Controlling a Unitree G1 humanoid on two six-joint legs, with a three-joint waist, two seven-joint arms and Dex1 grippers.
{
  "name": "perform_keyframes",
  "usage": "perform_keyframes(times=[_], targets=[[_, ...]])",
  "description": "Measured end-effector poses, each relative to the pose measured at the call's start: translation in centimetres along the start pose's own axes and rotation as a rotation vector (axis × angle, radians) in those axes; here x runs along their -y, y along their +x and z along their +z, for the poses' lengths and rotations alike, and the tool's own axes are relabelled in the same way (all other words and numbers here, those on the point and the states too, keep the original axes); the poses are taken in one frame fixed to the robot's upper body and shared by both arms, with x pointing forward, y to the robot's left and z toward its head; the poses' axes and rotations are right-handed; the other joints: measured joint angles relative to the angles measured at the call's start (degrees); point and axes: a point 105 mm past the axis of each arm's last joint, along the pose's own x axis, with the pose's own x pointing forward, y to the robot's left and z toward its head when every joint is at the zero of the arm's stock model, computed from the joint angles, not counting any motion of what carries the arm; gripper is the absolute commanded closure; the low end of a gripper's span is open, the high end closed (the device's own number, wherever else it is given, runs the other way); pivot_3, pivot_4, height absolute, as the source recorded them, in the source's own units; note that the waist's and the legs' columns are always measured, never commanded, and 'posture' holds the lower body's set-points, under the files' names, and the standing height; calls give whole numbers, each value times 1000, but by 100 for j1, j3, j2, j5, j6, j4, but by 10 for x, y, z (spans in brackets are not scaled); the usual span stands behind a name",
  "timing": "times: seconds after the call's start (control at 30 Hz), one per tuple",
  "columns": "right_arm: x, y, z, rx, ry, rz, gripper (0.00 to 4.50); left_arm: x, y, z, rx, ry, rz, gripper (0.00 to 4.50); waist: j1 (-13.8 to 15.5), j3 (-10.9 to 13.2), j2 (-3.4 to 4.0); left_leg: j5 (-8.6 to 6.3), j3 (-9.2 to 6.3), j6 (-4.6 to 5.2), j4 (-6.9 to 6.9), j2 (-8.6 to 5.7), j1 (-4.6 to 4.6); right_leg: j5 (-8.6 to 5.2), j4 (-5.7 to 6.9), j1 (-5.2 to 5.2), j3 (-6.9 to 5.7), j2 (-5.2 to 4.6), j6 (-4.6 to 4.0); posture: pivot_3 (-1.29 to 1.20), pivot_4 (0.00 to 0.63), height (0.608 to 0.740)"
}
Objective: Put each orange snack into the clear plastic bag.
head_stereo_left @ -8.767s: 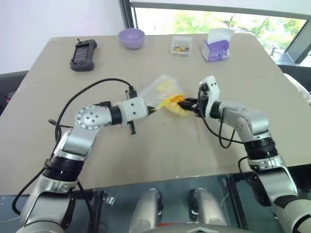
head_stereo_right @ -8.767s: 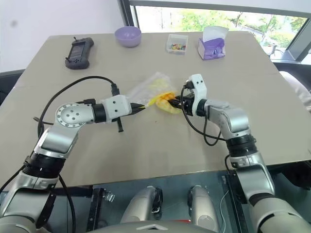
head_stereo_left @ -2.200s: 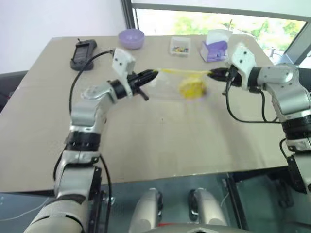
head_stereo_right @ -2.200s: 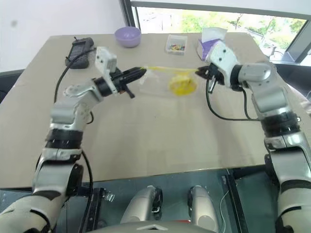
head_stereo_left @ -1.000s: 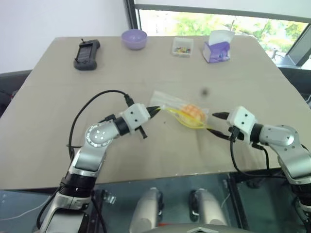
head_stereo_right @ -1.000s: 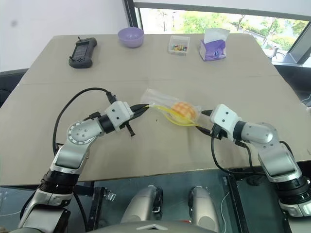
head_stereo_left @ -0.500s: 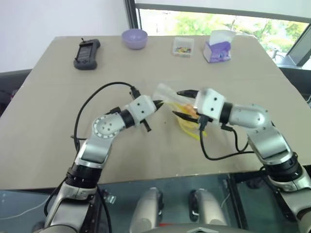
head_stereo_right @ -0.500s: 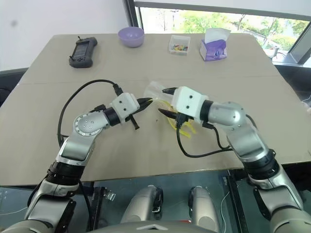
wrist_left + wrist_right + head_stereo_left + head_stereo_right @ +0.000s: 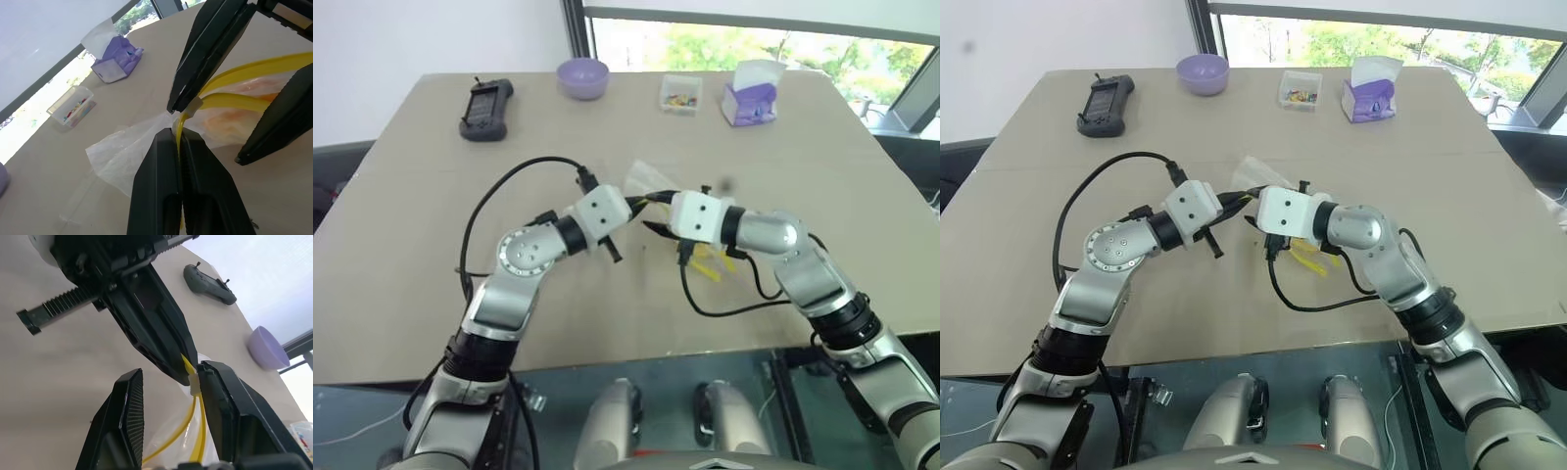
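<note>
- The left gripper [image 9: 177,142] is closed on the yellow zipper strip [image 9: 234,100] of the clear plastic bag [image 9: 122,149].
- The right gripper [image 9: 168,387] is half open around the strip's white slider [image 9: 194,383]; it should close squarely there, so the orange snack [image 9: 234,115] stays inside.

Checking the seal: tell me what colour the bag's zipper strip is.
Yellow; the zipper strip shows best in the left wrist view.

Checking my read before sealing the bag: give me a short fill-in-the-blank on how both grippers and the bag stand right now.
1. The left gripper is shut on the bag's yellow ____ strip.
2. The right gripper has its jaws ____, one on each side of that strip's end.
3. The orange bun sits ____ the bag.
4. The purple bowl stands at the table's ____ edge.

Missing words: zipper; open; inside; far
</note>
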Motion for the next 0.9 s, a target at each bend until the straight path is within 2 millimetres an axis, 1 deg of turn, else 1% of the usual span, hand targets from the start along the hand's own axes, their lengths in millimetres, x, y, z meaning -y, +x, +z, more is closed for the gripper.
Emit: perform_keyframes(times=[0.1,0.27,0.43,0.6,0.63,0.67,0.7,0.8,0.83,0.9], targets=[[2,1,0,-1,-23,-17,2547,0,-1,4,42,36,3,4500,0,0,0,1,1,-2,-1,0,0,1,0,0,0,0,0,0,150,740],[5,2,-4,-16,-69,-29,2547,-2,-3,0,72,71,25,4500,3,0,0,-1,2,1,-1,0,0,-4,0,0,0,-1,-8,0,150,740],[6,1,-4,-19,-95,-31,2547,-2,-3,-5,64,72,30,4500,1,0,0,0,3,1,-1,0,0,-8,0,0,0,0,-15,0,150,740],[7,0,-5,-20,-99,-35,2547,-2,-3,-5,63,72,30,4500,2,0,0,-1,4,1,-1,0,0,-8,0,0,0,-1,-14,0,150,740],[7,0,-5,-20,-98,-35,3060,-2,-3,-5,63,72,30,4500,2,0,0,-1,3,2,-1,0,0,-8,0,0,0,-1,-15,0,150,740],[7,0,-5,-20,-98,-36,3188,-2,-3,-5,63,72,30,4500,1,0,0,-1,3,2,-1,0,0,-9,0,0,0,-1,-15,0,150,740],[7,0,-5,-20,-98,-36,3188,-2,-3,-5,62,72,30,4500,1,0,0,-1,3,2,-1,1,0,-9,0,0,0,-1,-15,0,150,740],[7,0,-4,-19,-97,-36,3987,-2,-3,-7,58,68,30,4500,1,0,0,-1,3,2,-1,0,0,-9,0,0,0,-1,-15,0,150,740],[7,0,-4,-20,-97,-37,4388,-2,-3,-7,56,66,30,4500,2,0,0,-1,3,2,-1,1,0,-8,0,0,0,-1,-15,0,150,740],[8,0,-5,-22,-99,-40,4449,-2,-3,-7,55,64,30,4500,2,0,0,-1,3,2,-1,1,0,-9,0,0,0,-1,-16,0,150,740]])
